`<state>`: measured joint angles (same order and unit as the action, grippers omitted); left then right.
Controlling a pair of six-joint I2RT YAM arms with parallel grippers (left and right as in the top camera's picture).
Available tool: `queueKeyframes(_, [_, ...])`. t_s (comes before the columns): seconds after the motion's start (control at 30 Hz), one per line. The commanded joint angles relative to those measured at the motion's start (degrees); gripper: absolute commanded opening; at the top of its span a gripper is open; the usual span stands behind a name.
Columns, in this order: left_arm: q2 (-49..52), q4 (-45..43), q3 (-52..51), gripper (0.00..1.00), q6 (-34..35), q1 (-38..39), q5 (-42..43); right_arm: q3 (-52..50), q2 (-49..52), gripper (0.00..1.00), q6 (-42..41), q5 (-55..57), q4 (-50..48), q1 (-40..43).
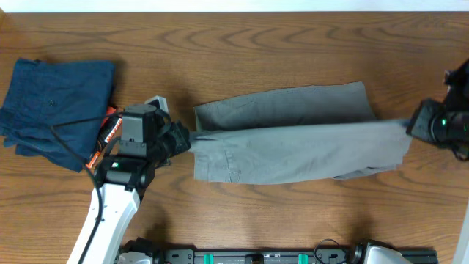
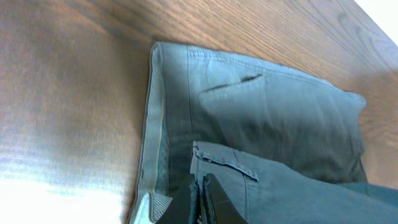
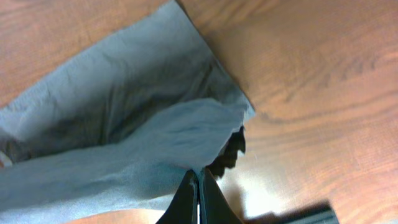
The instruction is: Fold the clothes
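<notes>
Mid-frame, soft grey cotton shorts (image 1: 293,143) stretch over the woodgrain counter (image 1: 293,44); left fingers (image 2: 200,200) clamp a smooth, flat edge; right fingers (image 3: 198,196) pinch the hem (image 3: 227,121).

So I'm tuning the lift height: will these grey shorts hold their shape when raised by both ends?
Probably not. The grey shorts look floppy: fabric drapes and wrinkles between the left gripper and right gripper, so the middle would likely sag. They seem light, thin cotton; the pinched hem bunches easily.
</notes>
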<state>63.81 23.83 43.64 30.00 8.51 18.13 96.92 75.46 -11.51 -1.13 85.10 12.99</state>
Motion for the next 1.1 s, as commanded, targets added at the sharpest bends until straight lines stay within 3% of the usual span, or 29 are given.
queueKeyframes(0.0, [3.5, -3.1, 0.0, 0.06, -0.2, -0.4, -5.2, 0.8, 4.3, 0.01, 0.4, 4.5, -2.4, 0.7])
queueKeyframes(0.43, [22.6, -28.3, 0.0, 0.06, -0.2, -0.4, -5.2, 0.8, 25.6, 0.01, 0.4, 1.4, -20.3, -0.3])
queueKeyframes(0.73, [30.7, -38.2, 0.0, 0.08, -0.2, -0.4, -5.8, 0.8, 36.5, 0.01, 0.4, -1.4, -33.9, -2.8])
queueKeyframes(0.8, [30.9, -39.5, 0.0, 0.17, -0.2, -0.4, -5.8, 0.8, 38.7, 0.01, 0.4, -2.6, -36.5, -3.3])
queueKeyframes(0.87, [30.9, -41.5, 0.1, 0.49, -0.2, -0.5, -5.8, 0.8, 40.3, 0.13, 0.4, -3.8, -38.2, -3.9])
queueKeyframes(0.9, [30.8, -42.4, 0.1, 0.59, -0.2, -0.5, -5.7, 0.8, 40.8, 0.2, 0.3, -3.8, -38.6, -4.1])
queueKeyframes(0.97, [29.5, -42.8, 0.3, 0.7, -0.2, -1.1, -5.7, 0.8, 40.5, 0.29, -0.2, -3.8, -38.6, -4.1])
queueKeyframes(1.07, [26.4, -41.6, 0.3, 0.73, -0.2, -2.7, -5.5, 0.9, 38.1, 0.35, -0.3, -3.8, -38.1, -3.6])
